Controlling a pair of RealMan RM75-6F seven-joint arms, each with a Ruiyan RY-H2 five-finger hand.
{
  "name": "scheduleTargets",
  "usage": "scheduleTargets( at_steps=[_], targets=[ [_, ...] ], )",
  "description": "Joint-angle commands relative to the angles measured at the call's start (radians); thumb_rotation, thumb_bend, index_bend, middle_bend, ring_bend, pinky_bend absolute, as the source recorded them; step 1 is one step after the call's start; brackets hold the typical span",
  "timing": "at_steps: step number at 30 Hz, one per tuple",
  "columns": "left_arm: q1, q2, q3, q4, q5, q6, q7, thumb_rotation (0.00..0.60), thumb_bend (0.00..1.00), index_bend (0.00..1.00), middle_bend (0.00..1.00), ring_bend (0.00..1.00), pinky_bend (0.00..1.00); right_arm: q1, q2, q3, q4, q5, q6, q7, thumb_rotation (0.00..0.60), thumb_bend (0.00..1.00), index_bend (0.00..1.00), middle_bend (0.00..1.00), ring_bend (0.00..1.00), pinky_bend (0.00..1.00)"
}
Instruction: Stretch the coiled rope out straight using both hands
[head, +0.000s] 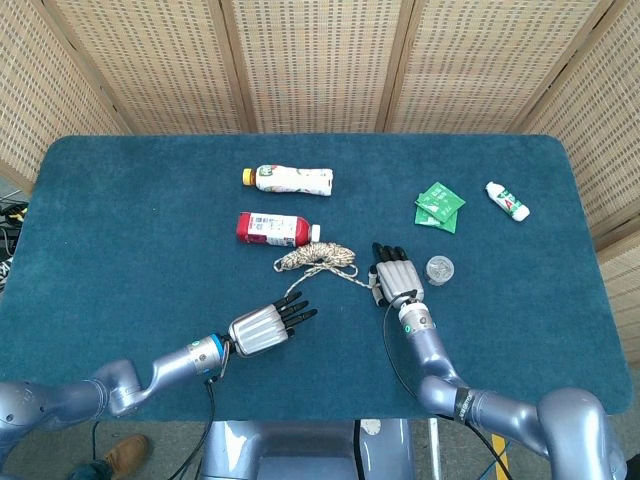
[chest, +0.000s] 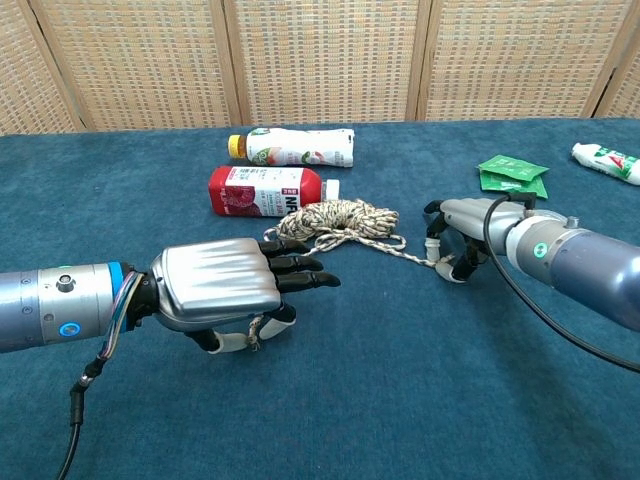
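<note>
1. The rope (chest: 338, 221) is lying coiled on the table (head: 120, 230), just in front of the red bottle (head: 272, 229).
2. One strand is running from the coil to the right hand (chest: 458, 238), whose fingers are curling down and pinching this end.
3. Another strand is going from the coil towards the left hand (chest: 225, 290); this hand is holding the end under its palm while its fingers are pointing at the coil.
4. A white bottle (head: 289, 179) is lying behind the red bottle.
5. Right of the coil, green packets (head: 439, 206), a small tube (head: 508, 200) and a clear cap (head: 439, 268) are lying.
</note>
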Motion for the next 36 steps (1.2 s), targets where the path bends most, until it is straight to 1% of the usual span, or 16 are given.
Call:
scheduleTargets(
  at_steps=[1,5,9,18,24,29,36],
  targets=[
    [0.0,0.001,0.0,-0.001,-0.002,0.001,0.003,0.6,0.36,0.53,0.0,0.0,0.0,0.0,0.001,0.0,-0.001,0.001,0.0,-0.001,0.6,0.5,0.67,0.0,0.0,0.0],
    [0.0,0.003,0.001,-0.005,-0.005,0.0,0.009,0.6,0.37,0.57,0.0,0.0,0.0,0.001,0.002,-0.001,-0.002,0.005,0.0,-0.007,0.6,0.5,0.67,0.0,0.0,0.0],
    [0.0,0.006,0.001,-0.012,-0.008,0.0,0.013,0.6,0.41,0.58,0.0,0.0,0.0,0.002,0.002,0.0,-0.005,0.008,0.001,-0.012,0.6,0.5,0.67,0.0,0.0,0.0],
    [0.005,0.005,0.001,-0.012,-0.015,0.008,0.011,0.6,0.44,0.65,0.0,0.0,0.0,0.006,0.0,-0.001,-0.014,0.014,0.01,-0.026,0.6,0.49,0.67,0.0,0.0,0.0],
    [0.007,0.006,0.002,-0.01,-0.019,0.011,0.005,0.6,0.47,0.68,0.0,0.0,0.0,0.008,0.002,0.001,-0.024,0.014,0.018,-0.033,0.6,0.5,0.67,0.0,0.0,0.0],
    [0.012,0.01,0.004,-0.005,-0.022,0.018,-0.002,0.6,0.49,0.69,0.0,0.0,0.0,0.007,0.002,0.001,-0.025,0.015,0.021,-0.034,0.6,0.5,0.67,0.0,0.0,0.0],
    [0.044,0.057,-0.004,-0.005,-0.048,0.067,-0.054,0.6,0.51,0.7,0.0,0.0,0.0,0.001,0.014,0.001,-0.034,-0.002,0.036,-0.024,0.6,0.5,0.67,0.0,0.0,0.0]
  ],
)
